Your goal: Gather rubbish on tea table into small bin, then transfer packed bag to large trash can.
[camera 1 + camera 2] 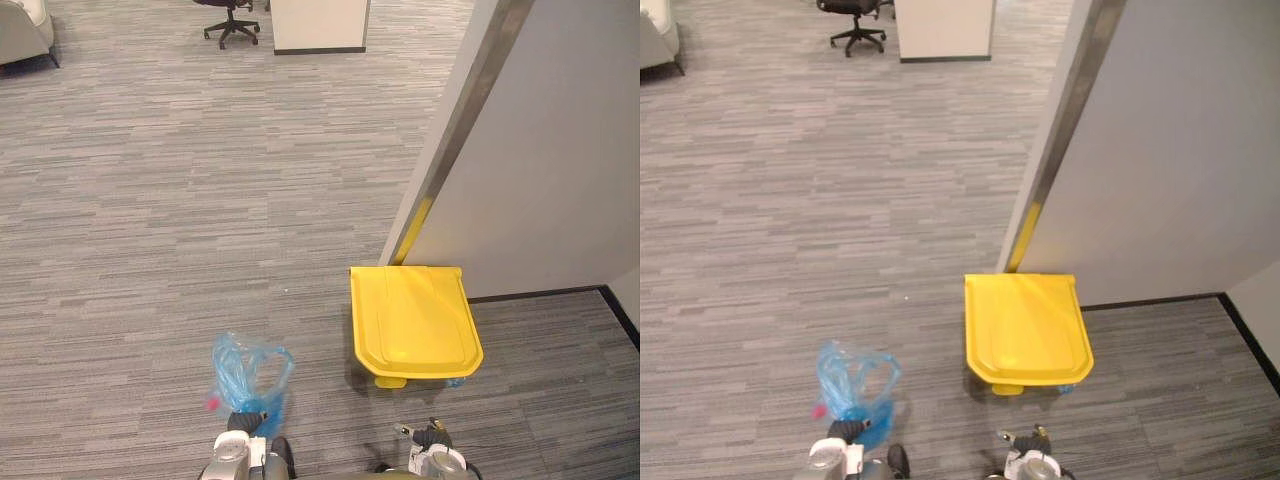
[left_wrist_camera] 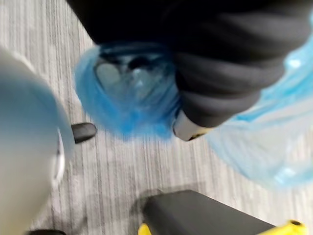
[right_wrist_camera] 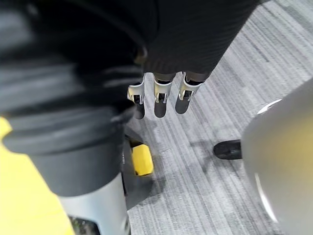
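step in hand: carrying the packed blue bag [image 1: 248,372] to the large trash can [image 1: 414,318]; judged late in the task, the drop not yet made.
left hand [image 1: 240,424]: closed on the bunched plastic of the bag, which sits left of the can and apart from it, over the carpet floor [image 1: 150,200].
right hand [image 3: 156,95]: fingers straight, hanging down, nothing held.
large trash can: yellow lid shut flat; stands at the corner of the grey wall [image 1: 560,150]; contents hidden.
pedal [image 3: 140,160]: yellow, low at the can's front.
blue bag, contents: a red scrap [image 1: 212,403] low down and some clear pale shapes; kinds cannot be told.
doing it well: the lid must rise first, by the free right hand or the pedal; bring the bag right over the opening before letting go; thin film may snag on the rim.
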Motion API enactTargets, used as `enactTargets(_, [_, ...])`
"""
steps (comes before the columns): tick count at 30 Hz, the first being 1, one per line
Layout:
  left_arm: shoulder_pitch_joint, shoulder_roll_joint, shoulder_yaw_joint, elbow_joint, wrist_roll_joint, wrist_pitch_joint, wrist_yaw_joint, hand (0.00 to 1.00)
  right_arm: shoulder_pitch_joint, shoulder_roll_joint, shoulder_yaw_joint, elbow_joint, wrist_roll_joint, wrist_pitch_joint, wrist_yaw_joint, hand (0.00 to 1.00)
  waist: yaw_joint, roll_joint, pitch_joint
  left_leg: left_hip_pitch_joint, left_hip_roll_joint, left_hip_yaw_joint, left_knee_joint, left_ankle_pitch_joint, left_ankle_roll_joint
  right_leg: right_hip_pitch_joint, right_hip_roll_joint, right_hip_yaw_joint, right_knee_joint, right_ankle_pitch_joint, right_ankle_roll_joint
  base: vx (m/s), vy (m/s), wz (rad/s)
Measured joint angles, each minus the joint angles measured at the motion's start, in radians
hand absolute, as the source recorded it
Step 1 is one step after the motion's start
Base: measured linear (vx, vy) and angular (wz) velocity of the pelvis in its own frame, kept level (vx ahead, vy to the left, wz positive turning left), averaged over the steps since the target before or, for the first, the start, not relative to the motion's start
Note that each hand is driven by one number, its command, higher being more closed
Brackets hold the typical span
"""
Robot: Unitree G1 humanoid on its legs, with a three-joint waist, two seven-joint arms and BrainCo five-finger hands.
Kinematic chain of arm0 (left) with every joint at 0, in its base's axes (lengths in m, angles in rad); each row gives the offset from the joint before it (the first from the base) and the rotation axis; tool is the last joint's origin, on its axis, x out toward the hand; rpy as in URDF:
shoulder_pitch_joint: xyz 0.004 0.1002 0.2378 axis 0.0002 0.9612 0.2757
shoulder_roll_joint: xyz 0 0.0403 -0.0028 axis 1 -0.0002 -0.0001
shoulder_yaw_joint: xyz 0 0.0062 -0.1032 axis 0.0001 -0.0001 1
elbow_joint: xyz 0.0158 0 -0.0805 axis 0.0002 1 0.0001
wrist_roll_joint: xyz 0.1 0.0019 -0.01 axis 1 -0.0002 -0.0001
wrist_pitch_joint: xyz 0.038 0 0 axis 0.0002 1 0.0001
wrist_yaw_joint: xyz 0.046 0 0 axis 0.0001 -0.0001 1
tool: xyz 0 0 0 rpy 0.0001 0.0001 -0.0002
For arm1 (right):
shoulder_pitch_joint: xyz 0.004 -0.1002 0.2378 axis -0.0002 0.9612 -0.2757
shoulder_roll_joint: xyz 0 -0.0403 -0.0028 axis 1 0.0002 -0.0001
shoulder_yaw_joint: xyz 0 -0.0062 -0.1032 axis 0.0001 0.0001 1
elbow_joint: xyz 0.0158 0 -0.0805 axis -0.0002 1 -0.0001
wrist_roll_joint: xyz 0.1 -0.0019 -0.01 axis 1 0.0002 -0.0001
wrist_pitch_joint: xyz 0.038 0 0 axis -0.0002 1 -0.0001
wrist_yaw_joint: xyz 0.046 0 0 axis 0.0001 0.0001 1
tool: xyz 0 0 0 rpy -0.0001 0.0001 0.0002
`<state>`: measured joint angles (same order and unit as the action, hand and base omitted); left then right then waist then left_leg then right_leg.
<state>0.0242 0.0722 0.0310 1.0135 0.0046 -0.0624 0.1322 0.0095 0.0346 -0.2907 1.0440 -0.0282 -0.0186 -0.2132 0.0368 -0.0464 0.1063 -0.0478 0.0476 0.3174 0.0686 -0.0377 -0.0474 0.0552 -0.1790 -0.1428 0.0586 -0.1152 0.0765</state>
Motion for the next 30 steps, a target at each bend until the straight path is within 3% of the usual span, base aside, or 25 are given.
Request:
enactTargets(8, [0.029, 0.021, 0.005, 0.004, 0.001, 0.000, -0.001, 1.00, -0.002, -0.043, 0.001, 0.034, -0.001, 0.000, 0.000, 0.00, -0.001, 0.003, -0.003, 0.029, 0.003, 0.016, -0.068, 0.020, -0.005, -0.028, 0.017, 0.065, -0.031, 0.065, -0.011, -0.02, 0.019, -0.25])
enactTargets(11, [0.027, 0.028, 0.028, -0.006, -0.007, -0.001, -0.002, 1.00, -0.019, -0.038, 0.001, 0.033, -0.001, 0.000, 0.000, 0.00, 0.000, -0.021, 0.007, -0.012, -0.016, 0.028, -0.004, -0.046, 0.005, -0.088, -0.011, 0.099, 0.021, 0.030, 0.013, -0.08, 0.074, -0.40])
enactTargets(13, [0.021, 0.030, 0.027, -0.011, -0.007, -0.003, -0.001, 1.00, -0.013, -0.040, -0.002, 0.031, 0.000, 0.000, 0.000, 0.00, -0.003, -0.023, 0.026, -0.028, -0.018, 0.003, 0.081, -0.109, 0.021, -0.134, -0.031, 0.108, 0.171, -0.010, 0.017, -0.05, 0.062, -0.33])
enactTargets(14, [0.020, 0.028, 0.027, -0.010, -0.007, -0.003, -0.001, 1.00, -0.011, -0.041, -0.002, 0.030, -0.001, 0.000, -0.001, 0.00, -0.003, -0.017, 0.031, -0.025, -0.015, -0.004, 0.094, -0.118, 0.028, -0.153, -0.029, 0.103, 0.226, -0.010, 0.018, -0.08, 0.073, -0.22])
enactTargets(15, [0.021, 0.025, 0.026, -0.007, -0.007, -0.009, -0.001, 1.00, -0.010, -0.036, -0.012, 0.001, 0.011, -0.005, -0.001, 0.00, -0.008, -0.006, 0.042, -0.003, -0.006, -0.005, 0.100, -0.130, 0.040, -0.226, -0.031, 0.079, 0.409, 0.008, 0.020, -0.07, 0.057, -0.08])
enactTargets(16, [0.019, 0.025, 0.026, -0.005, -0.007, -0.012, -0.001, 1.00, -0.014, -0.037, -0.012, -0.008, 0.009, -0.006, -0.001, 0.00, -0.014, -0.002, 0.051, 0.011, -0.004, -0.010, 0.100, -0.132, 0.044, -0.262, -0.038, 0.056, 0.480, 0.014, 0.025, -0.01, 0.078, 0.10])
enactTargets(18, [0.010, 0.020, 0.027, -0.003, -0.007, -0.012, 0.000, 1.00, -0.023, -0.034, -0.010, -0.008, 0.008, -0.010, -0.002, 0.00, -0.027, 0.002, 0.065, 0.041, 0.032, -0.026, 0.119, -0.148, 0.053, -0.290, -0.026, -0.039, 0.480, -0.026, 0.012, 0.07, 0.030, 0.18])
enactTargets(20, [0.003, 0.018, 0.028, -0.003, -0.007, -0.012, 0.000, 1.00, -0.018, -0.027, -0.008, -0.018, 0.008, -0.010, -0.002, 0.00, -0.021, 0.005, 0.072, 0.048, 0.078, -0.028, 0.155, -0.176, 0.039, -0.332, 0.024, -0.116, 0.337, 0.008, 0.012, 0.12, -0.023, 0.03])
enactTargets(23, [-0.018, 0.013, 0.036, -0.004, -0.007, -0.011, 0.001, 1.00, -0.010, -0.018, -0.011, -0.061, 0.008, -0.009, -0.003, 0.00, -0.020, -0.002, 0.093, 0.048, 0.102, -0.027, 0.269, -0.258, 0.016, -0.349, 0.046, -0.149, 0.115, 0.093, 0.014, 0.23, -0.119, -0.02])
enactTargets(24, [-0.022, 0.011, 0.042, -0.003, -0.006, -0.011, 0.001, 1.00, -0.009, -0.015, -0.012, -0.073, 0.009, -0.008, -0.003, 0.00, -0.020, -0.005, 0.096, 0.047, 0.102, -0.029, 0.298, -0.282, 0.007, -0.348, 0.041, -0.145, 0.104, 0.093, 0.012, 0.24, -0.218, 0.13])
enactTargets(25, [-0.031, 0.005, 0.059, -0.003, -0.006, -0.012, 0.002, 1.00, 0.004, -0.007, -0.022, -0.089, 0.008, -0.006, -0.004, 0.00, -0.019, -0.016, 0.101, 0.048, 0.101, -0.043, 0.371, -0.339, -0.011, -0.334, 0.034, -0.127, 0.107, 0.071, -0.003, 0.24, -0.217, 0.18])
enactTargets(26, [-0.041, -0.006, 0.066, -0.002, -0.006, -0.011, 0.004, 1.00, 0.008, -0.010, -0.026, -0.089, 0.009, -0.007, -0.003, 0.00, -0.014, -0.008, 0.109, 0.049, 0.115, -0.056, 0.411, -0.371, -0.031, -0.332, 0.039, -0.125, 0.130, 0.087, -0.024, 0.31, -0.237, 0.12])
enactTargets(27, [-0.054, -0.023, 0.067, -0.004, -0.006, -0.011, 0.012, 1.00, -0.006, -0.018, -0.037, -0.095, 0.007, -0.004, -0.004, 0.00, -0.002, 0.031, 0.124, 0.048, 0.155, -0.068, 0.434, -0.395, -0.049, -0.343, 0.066, -0.133, 0.191, 0.035, -0.020, 0.30, -0.201, 0.19])
enactTargets(28, [-0.059, -0.041, 0.065, -0.018, -0.006, -0.012, 0.018, 1.00, -0.007, -0.021, -0.049, -0.120, 0.008, -0.005, -0.003, 0.00, 0.000, 0.044, 0.133, 0.048, 0.169, -0.088, 0.421, -0.401, -0.065, -0.371, 0.074, -0.132, 0.260, 0.001, -0.016, 0.29, -0.181, 0.28])
enactTargets(30, [-0.059, -0.049, 0.066, -0.023, -0.005, -0.011, 0.018, 1.00, -0.004, -0.008, -0.074, -0.134, 0.009, -0.006, -0.003, 0.00, 0.000, 0.043, 0.137, 0.065, 0.171, -0.119, 0.393, -0.401, -0.081, -0.393, 0.072, -0.145, 0.337, -0.039, -0.018, 0.35, -0.194, 0.48])
